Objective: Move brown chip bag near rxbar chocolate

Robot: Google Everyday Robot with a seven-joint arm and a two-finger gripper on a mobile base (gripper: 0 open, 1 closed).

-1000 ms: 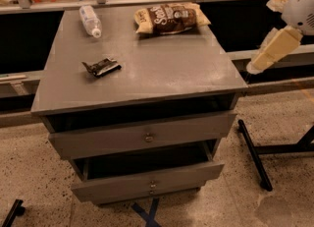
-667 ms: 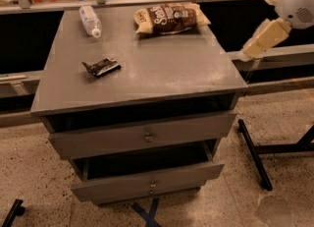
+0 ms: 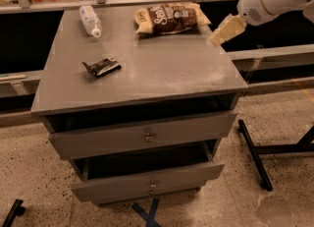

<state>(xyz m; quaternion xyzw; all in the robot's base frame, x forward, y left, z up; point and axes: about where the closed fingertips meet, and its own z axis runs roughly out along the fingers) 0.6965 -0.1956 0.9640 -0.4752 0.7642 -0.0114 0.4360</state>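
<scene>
Since a second ago the hand [image 3: 219, 35] has swung in from the right and now hangs over the back right edge of the surface [image 3: 162, 73], just beside the right end of the bag [image 3: 169, 18]. Nothing else has shifted. The hand is wide open, and it looks to carry nothing.

The bag lies flat at the back of the surface, right of centre, lettering up. The bar [image 3: 102, 67] lies well apart from it, toward the front left. A bottle [image 3: 91, 20] lies on its side at the back left, clear of both. Two drawers [image 3: 147, 135] below stand partly pulled out.

By my reading the step in hand is the approach: the bag is not yet gripped. The next move calls for the hand to come further left over the bag and down onto it, taking the crinkly wrapper near its middle or right end. After that comes a carry toward the front left, setting the bag down near the bar without knocking it or the bottle
</scene>
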